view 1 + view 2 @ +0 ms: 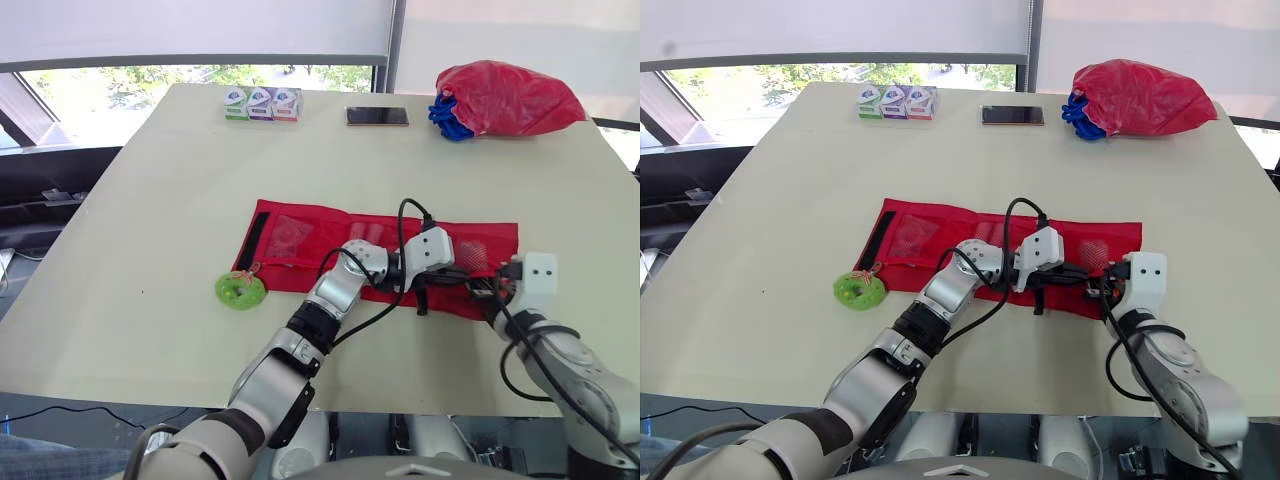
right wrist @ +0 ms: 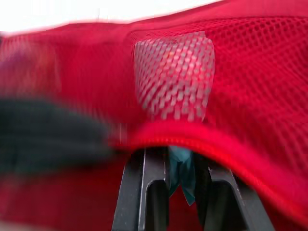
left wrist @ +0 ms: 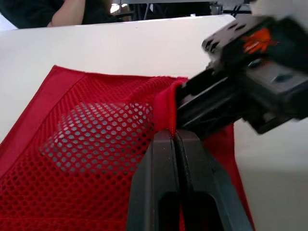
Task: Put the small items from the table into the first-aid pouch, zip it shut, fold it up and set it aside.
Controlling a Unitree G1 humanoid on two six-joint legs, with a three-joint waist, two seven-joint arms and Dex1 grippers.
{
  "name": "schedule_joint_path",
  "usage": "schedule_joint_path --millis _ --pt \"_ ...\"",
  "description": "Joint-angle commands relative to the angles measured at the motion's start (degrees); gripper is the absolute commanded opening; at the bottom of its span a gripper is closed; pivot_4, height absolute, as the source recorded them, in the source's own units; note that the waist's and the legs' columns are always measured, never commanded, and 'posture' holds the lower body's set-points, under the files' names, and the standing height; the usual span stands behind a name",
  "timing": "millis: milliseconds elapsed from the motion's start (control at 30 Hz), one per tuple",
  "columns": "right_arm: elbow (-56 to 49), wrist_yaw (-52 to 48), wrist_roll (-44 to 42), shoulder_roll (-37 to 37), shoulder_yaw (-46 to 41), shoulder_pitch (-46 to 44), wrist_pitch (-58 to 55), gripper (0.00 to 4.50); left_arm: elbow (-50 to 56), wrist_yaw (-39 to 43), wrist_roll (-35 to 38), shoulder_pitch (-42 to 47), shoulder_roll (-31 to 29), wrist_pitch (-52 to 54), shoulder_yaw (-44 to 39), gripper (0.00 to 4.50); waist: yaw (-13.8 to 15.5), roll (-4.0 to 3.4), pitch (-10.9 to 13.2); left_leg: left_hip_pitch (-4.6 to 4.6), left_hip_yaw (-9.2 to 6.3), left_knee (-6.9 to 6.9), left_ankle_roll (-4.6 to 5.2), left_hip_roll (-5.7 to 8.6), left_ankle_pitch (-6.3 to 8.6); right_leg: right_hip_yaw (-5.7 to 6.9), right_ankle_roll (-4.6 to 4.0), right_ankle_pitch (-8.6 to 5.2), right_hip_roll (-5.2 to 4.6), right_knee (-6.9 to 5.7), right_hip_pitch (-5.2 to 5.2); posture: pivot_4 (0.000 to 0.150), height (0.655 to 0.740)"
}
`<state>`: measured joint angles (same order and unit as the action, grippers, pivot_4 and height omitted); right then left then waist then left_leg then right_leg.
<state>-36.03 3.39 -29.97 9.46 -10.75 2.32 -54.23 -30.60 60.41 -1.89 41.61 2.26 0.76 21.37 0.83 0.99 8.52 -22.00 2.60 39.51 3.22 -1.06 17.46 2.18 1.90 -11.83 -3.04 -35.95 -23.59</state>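
The pale tabletop [image 1: 150, 200] carries the red first-aid pouch [image 1: 300, 240], which lies unfolded and flat near its middle, mesh pockets facing up. At the far edge, well apart from the pouch, are a bulging red bag [image 1: 505, 97], a phone [image 1: 377, 116] and a row of three small boxes [image 1: 262, 104]. A green ring [image 1: 240, 290] lies on the tabletop just beside the pouch's left end. Both arms meet at the pouch's near edge, toward its right end. The left gripper [image 3: 172, 137] has its jaws clenched on the pocket hem [image 3: 164, 108], lifting it into a small ridge. The right gripper [image 2: 180, 161] points under that raised edge, its jaws grasping a small teal item [image 2: 182, 175]. A pale packet [image 2: 173, 77] already sits behind the mesh of the pocket. By my reading the packing is part done: one thing is stowed, the teal item is at the pocket mouth but not yet released, and the green ring lies outside. Whether the boxes also belong in the pouch I cannot tell. Zipping, folding and setting aside are all left to do.
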Motion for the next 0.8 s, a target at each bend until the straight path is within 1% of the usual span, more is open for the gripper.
schedule_joint_path --millis 33,133,200,233,333,567,767,800 --pt "-0.07 2.62 1.53 -3.71 -0.13 -2.68 4.23 0.10 1.95 0.49 1.33 0.79 1.15 -0.32 0.87 0.00 -0.06 0.00 0.00 0.02 0.03 -0.01 0.00 0.00 0.00 -0.05 0.00 0.00 0.02 0.00 0.00 0.150 0.7400" --pt "-0.01 2.54 2.42 -4.61 0.34 -2.89 4.48 0.10 1.18 0.34 1.30 1.10 1.22 -0.70 0.79 0.00 -0.04 -0.03 -0.02 0.03 0.03 -0.02 0.00 -0.02 0.00 -0.16 0.00 0.00 0.10 0.00 0.00 0.150 0.7400" --pt "-0.89 0.70 3.56 -2.42 2.53 -1.35 3.87 1.18 0.16 -0.13 1.05 1.55 1.24 -1.14 0.61 0.00 -0.04 -0.03 -0.02 0.02 0.03 -0.02 0.00 -0.02 0.00 -0.36 0.00 0.00 0.20 0.00 0.00 0.150 0.7400" --pt "-1.45 -0.44 4.46 -0.84 3.90 -0.37 4.03 1.28 -0.42 -0.66 0.84 1.84 1.31 -1.17 0.46 0.00 0.00 -0.03 -0.02 0.02 0.04 -0.02 0.00 -0.01 0.00 -0.39 0.00 0.00 0.21 0.00 0.00 0.150 0.7400" --pt "-2.80 -2.83 5.70 2.31 6.36 1.84 4.76 2.50 -1.92 -1.94 0.53 2.61 1.62 -1.35 0.02 0.00 -0.09 -0.03 -0.02 0.02 0.04 -0.02 0.01 0.02 0.00 -0.49 0.01 -0.01 0.25 0.03 0.00 0.150 0.7400" --pt "-7.44 -8.12 6.73 8.64 6.55 6.35 5.44 2.50 -4.59 -3.94 0.85 3.88 2.42 -1.03 -1.16 0.00 0.01 -0.03 -0.02 0.03 0.01 -0.02 0.01 0.00 0.00 -0.53 0.02 -0.01 0.31 0.02 0.00 0.150 0.7400" --pt "-13.18 -14.87 4.62 15.19 1.46 12.01 5.96 2.50 -5.60 -3.82 1.01 4.14 2.48 -1.52 -1.14 0.00 0.03 -0.03 -0.02 0.02 0.01 -0.03 0.02 0.01 0.00 -0.57 0.02 -0.02 0.32 0.04 0.00 0.150 0.7400" --pt "-14.27 -16.36 3.75 16.24 -0.60 13.37 6.21 2.78 -5.93 -3.85 1.01 4.25 2.63 -1.75 -1.13 0.00 0.01 -0.02 -0.01 0.03 0.02 -0.03 0.02 0.01 0.00 -0.57 0.03 -0.02 0.32 0.04 0.00 0.150 0.7400"
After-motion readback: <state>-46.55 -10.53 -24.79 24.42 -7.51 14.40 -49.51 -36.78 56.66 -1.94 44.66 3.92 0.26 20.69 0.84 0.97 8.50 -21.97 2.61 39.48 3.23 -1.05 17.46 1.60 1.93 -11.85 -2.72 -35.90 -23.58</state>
